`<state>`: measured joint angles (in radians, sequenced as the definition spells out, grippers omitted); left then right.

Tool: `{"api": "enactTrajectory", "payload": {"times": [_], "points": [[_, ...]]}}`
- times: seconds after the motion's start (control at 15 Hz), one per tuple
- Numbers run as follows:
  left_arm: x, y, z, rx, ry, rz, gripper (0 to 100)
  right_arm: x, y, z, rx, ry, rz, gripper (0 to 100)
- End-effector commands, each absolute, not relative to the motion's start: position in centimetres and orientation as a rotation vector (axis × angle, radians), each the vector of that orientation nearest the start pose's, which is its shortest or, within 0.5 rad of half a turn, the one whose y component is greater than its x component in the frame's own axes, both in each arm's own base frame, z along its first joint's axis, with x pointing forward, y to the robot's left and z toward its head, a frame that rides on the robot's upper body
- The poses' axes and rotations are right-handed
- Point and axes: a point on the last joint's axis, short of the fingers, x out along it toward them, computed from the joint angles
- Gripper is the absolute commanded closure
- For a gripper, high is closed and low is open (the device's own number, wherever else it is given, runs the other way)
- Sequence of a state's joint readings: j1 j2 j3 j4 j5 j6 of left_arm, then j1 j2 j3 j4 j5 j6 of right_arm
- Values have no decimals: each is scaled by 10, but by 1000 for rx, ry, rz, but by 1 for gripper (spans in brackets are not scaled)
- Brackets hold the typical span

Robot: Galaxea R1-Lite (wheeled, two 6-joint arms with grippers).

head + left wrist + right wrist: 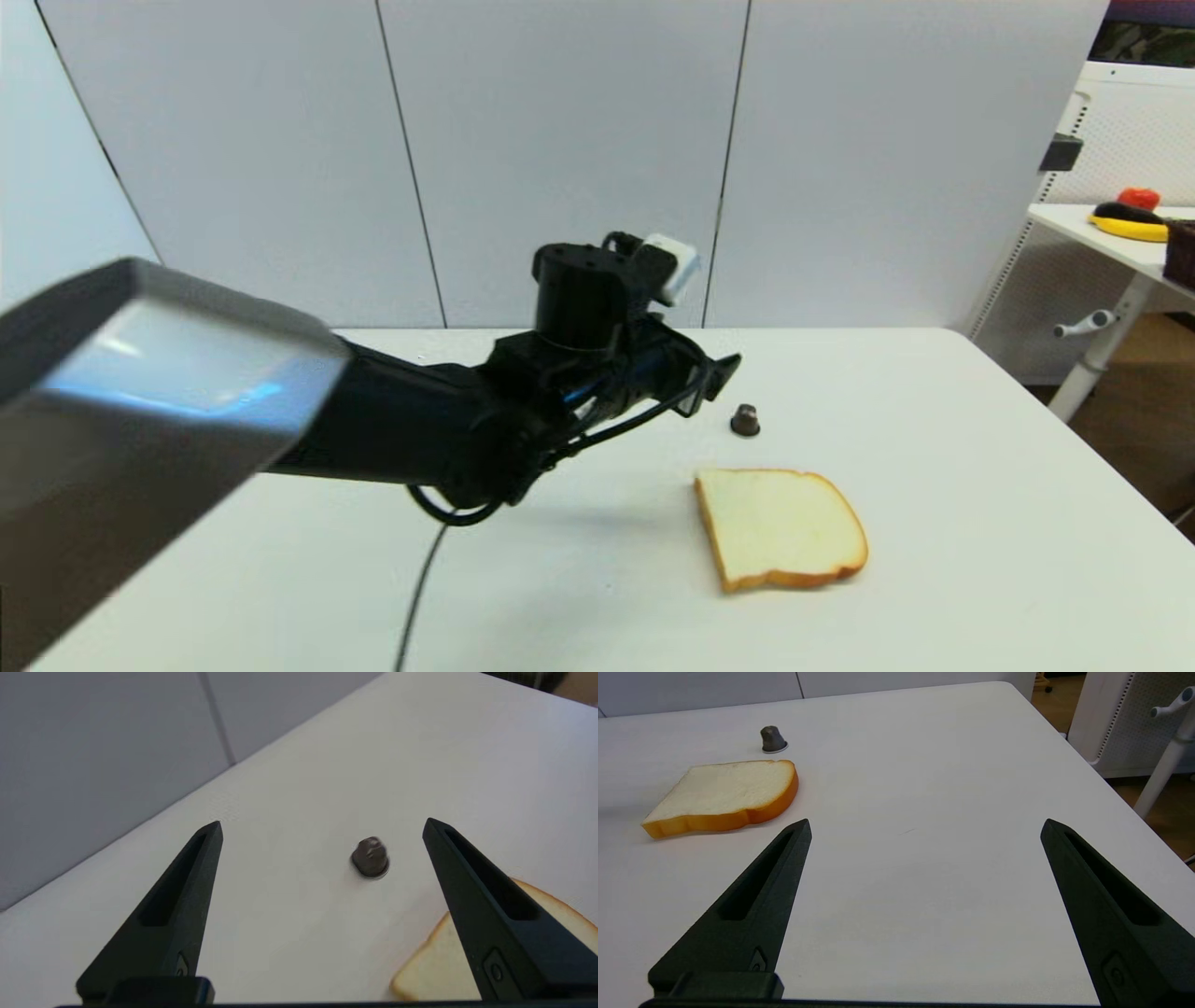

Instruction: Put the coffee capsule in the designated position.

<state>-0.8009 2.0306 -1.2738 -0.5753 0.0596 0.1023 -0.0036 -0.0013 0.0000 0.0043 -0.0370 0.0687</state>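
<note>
Head view: one coffee capsule (744, 421), one bread slice (780, 527) (both grippers' jaws apart).

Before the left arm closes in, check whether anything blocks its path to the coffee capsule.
Nothing visible does. The left gripper is open, and only bare white table lies between its fingers and the coffee capsule. The bread slice lies off to one side, apart from the capsule.

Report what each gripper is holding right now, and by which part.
Nothing is held. The left gripper is open above the table, with the coffee capsule standing free beyond its fingertips. The right gripper is open and empty.
</note>
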Motion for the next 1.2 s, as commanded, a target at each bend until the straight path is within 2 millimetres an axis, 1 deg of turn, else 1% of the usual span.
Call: {"api": "enactTrajectory", "payload": {"times": [0.07,0.2,0.33,0.4,0.47,0.53,0.6,0.73,0.8,0.87,1.07,1.2], "points": [[188,-172,247,124,71,-537,0,-23,-1,75,69,5,-42,0],[146,-131,242,128,70,-537,0,-23,-1,75,69,5,-40,0],[107,-94,226,136,74,-543,0,-23,-1,75,69,5,-43,0],[90,-77,218,131,60,-534,0,-23,-1,75,69,5,-40,0],[78,-60,212,121,34,-490,0,-23,-1,75,69,5,-40,0],[69,-43,211,129,-14,-407,0,-23,-1,75,69,5,-43,0],[61,-32,208,131,-46,-346,0,-23,-1,75,69,5,-40,0],[44,-15,200,105,-107,-294,0,-23,-1,75,69,5,-42,0],[35,-10,195,100,-132,-266,0,-23,-1,75,69,5,-43,0],[26,-6,186,89,-142,-237,0,-23,-1,75,69,5,-40,0],[9,-2,169,32,-185,-122,0,-23,-1,75,69,5,-40,0],[-2,-1,146,-6,-201,-89,0,-23,-1,75,69,5,-42,0]]}}
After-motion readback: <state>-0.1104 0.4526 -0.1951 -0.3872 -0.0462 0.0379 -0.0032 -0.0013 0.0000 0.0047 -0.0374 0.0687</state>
